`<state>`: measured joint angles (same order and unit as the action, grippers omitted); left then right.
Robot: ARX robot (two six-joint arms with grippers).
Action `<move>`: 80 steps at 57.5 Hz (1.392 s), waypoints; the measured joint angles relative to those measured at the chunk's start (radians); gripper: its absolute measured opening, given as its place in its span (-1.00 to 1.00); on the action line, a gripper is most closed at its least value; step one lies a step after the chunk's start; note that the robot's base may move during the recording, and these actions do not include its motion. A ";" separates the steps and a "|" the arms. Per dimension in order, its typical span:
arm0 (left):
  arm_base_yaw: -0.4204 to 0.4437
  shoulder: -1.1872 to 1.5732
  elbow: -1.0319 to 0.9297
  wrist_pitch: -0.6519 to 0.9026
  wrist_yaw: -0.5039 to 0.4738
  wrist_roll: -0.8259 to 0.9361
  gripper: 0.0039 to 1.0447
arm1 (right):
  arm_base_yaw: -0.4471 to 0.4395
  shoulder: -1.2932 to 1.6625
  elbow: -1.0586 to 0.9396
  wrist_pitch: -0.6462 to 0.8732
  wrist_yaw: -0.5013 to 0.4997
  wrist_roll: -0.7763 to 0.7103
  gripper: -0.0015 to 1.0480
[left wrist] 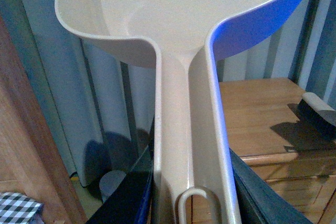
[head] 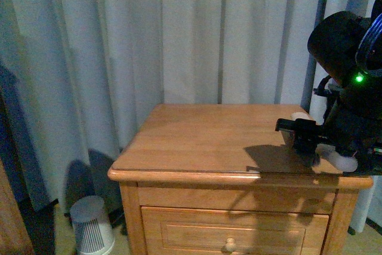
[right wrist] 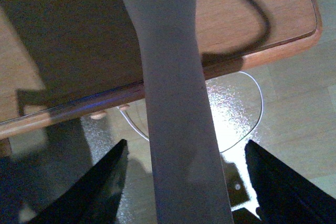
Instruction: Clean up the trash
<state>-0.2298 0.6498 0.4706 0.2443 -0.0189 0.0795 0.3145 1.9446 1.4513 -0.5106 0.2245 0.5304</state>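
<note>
My left gripper [left wrist: 191, 195] is shut on the long handle of the beige-pink dustpan [left wrist: 173, 14], which is held up in the air to the left of the wooden nightstand [left wrist: 262, 108]. My right gripper [right wrist: 184, 182] is shut on the pale handle of the brush [right wrist: 173, 77]. In the front view the brush's black head [head: 301, 134] sits low over the right front part of the nightstand top [head: 209, 135], with the right gripper [head: 335, 144] just behind it. The brush also shows in the left wrist view [left wrist: 317, 109]. No crumpled white wad of trash shows clearly in any view.
Pale curtains [head: 179, 34] hang behind the nightstand. A small white ribbed cylinder [head: 92, 228] stands on the floor at its left. A white cable [right wrist: 252, 93] lies on the floor below the nightstand's edge. Brown wooden furniture [left wrist: 26, 129] stands at the left.
</note>
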 joint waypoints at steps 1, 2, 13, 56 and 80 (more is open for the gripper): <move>0.000 0.000 0.000 0.000 0.000 0.000 -0.47 | 0.000 0.000 0.000 0.001 0.003 0.000 -0.19; 0.000 0.000 0.000 0.000 0.000 0.000 -0.47 | 0.000 0.000 0.000 0.002 0.006 -0.001 -0.26; 0.000 0.000 0.000 0.000 0.000 0.000 -0.47 | 0.000 -0.028 -0.017 0.045 0.049 -0.044 -0.63; 0.000 0.000 0.000 0.000 0.000 0.000 -0.47 | 0.172 -0.977 -0.852 0.714 0.335 -0.469 -0.63; 0.000 0.000 0.000 0.000 0.000 -0.001 -0.47 | 0.229 -1.270 -1.083 0.752 0.480 -0.526 -0.63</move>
<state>-0.2298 0.6498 0.4706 0.2447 -0.0193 0.0788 0.5434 0.6746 0.3679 0.2417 0.7040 0.0048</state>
